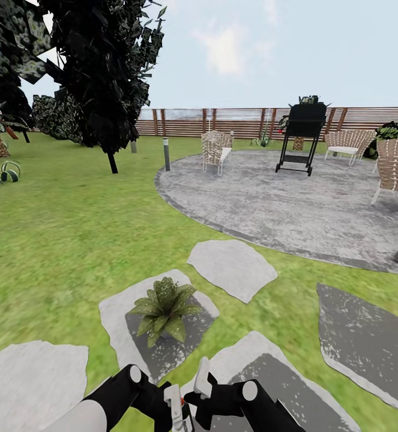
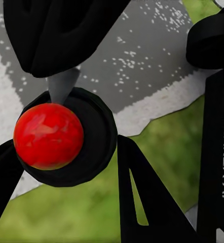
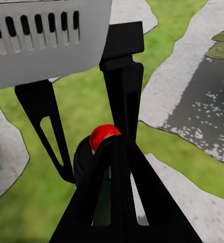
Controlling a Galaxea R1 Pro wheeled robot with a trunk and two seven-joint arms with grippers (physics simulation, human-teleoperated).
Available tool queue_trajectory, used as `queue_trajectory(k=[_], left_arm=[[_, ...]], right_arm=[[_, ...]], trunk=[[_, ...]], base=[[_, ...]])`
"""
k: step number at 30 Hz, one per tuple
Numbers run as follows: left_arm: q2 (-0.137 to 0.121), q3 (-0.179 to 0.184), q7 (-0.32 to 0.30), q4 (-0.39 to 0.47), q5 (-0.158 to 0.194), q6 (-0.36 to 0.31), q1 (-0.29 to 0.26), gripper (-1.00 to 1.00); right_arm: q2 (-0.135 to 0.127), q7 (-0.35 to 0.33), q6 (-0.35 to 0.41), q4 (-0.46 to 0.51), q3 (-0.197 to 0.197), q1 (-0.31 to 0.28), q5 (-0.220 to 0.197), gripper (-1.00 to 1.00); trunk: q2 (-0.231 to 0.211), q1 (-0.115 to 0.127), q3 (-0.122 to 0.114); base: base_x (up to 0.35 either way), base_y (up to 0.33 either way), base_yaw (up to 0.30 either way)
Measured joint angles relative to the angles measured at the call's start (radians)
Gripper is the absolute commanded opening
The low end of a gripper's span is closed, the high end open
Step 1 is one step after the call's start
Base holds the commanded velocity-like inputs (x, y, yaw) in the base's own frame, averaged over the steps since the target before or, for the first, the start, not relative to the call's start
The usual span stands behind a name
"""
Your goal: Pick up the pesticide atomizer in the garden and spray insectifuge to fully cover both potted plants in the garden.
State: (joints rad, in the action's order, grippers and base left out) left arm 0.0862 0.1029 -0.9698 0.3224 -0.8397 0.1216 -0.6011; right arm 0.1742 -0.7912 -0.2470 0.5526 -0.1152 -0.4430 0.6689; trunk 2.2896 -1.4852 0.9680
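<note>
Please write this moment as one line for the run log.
atomizer: between both tools | left tool: gripping | right tool: beside | plant: ahead on stone

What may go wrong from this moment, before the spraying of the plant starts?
1. The left tool and right tool crowd around the small pesticide atomizer. A nudge might twist it or loosen the grip.
2. The potted plant stands ahead on a stepping stone, apart from the tools. Spray from here may wet just its near leaves.
3. I cannot tell where the nozzle points, so the first spray may miss.
</note>
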Motion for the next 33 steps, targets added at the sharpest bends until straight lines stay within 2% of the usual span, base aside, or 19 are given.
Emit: queue_trajectory(k=[2,5,8,12,15,17,24,25,26,28,31,33], left_arm=[[0.000,0.000,0.000,0.000,0.001,0.000,0.000,-1.00],[-0.004,0.004,0.001,-0.003,0.027,0.001,0.001,-1.00],[-0.015,0.006,0.004,-0.007,0.025,-0.002,-0.003,-1.00],[-0.087,0.005,0.005,-0.011,0.018,-0.011,-0.007,-1.00],[-0.116,0.007,0.008,-0.012,0.013,-0.013,-0.006,-1.00],[-0.145,0.009,0.008,-0.012,0.012,-0.013,-0.006,-1.00],[-0.270,0.011,0.006,-0.017,0.014,-0.009,0.003,-1.00],[-0.288,0.011,0.007,-0.017,0.014,-0.010,0.004,-1.00],[-0.306,0.010,0.007,-0.018,0.015,-0.012,0.004,-1.00],[-0.325,0.009,0.010,-0.033,0.018,-0.010,0.010,-1.00],[-0.339,0.003,0.021,-0.057,0.018,-0.009,0.031,-1.00],[-0.348,-0.002,0.059,-0.061,0.022,-0.012,0.038,-1.00]], right_arm=[[-0.001,0.000,0.000,0.000,0.000,0.000,0.000,-1.00],[-0.001,0.000,0.000,0.000,0.000,0.000,-0.001,-1.00],[-0.001,0.000,0.000,0.000,-0.001,0.000,0.000,-1.00],[-0.001,0.000,0.000,0.001,0.000,0.000,0.000,-1.00],[-0.001,0.000,0.000,0.000,-0.001,0.000,0.000,-1.00],[-0.002,0.000,0.000,0.000,-0.001,0.000,0.000,-1.00],[-0.004,0.000,0.000,0.000,0.000,0.000,0.000,-1.00],[-0.005,0.000,0.000,0.000,0.000,0.000,0.000,1.00],[-0.006,0.000,0.000,-0.001,0.000,0.000,0.000,1.00],[-0.008,0.000,0.000,-0.001,0.001,0.000,0.000,1.00],[-0.015,0.001,0.000,-0.001,0.004,0.000,0.000,1.00],[-0.025,0.005,0.000,-0.001,0.007,0.000,-0.001,1.00]], trunk=[[0.000,0.000,0.000],[0.000,0.000,0.000],[0.000,0.000,0.000],[0.000,0.000,0.000],[0.000,0.000,0.000],[0.000,0.000,0.000],[0.000,0.000,0.000],[0.000,0.000,0.000],[0.000,0.000,0.000],[0.000,0.000,0.000],[0.000,0.000,0.000],[0.000,0.000,0.000]], base=[[0.000,0.000,0.000],[0.000,0.000,0.000],[0.000,0.000,0.000],[0.000,0.000,0.000],[0.000,0.000,0.000],[0.000,0.000,0.000],[0.000,0.000,0.000],[0.000,0.000,0.000],[0.000,0.000,0.000],[0.000,0.000,0.000],[0.000,0.000,0.000],[0.000,0.000,0.000]])
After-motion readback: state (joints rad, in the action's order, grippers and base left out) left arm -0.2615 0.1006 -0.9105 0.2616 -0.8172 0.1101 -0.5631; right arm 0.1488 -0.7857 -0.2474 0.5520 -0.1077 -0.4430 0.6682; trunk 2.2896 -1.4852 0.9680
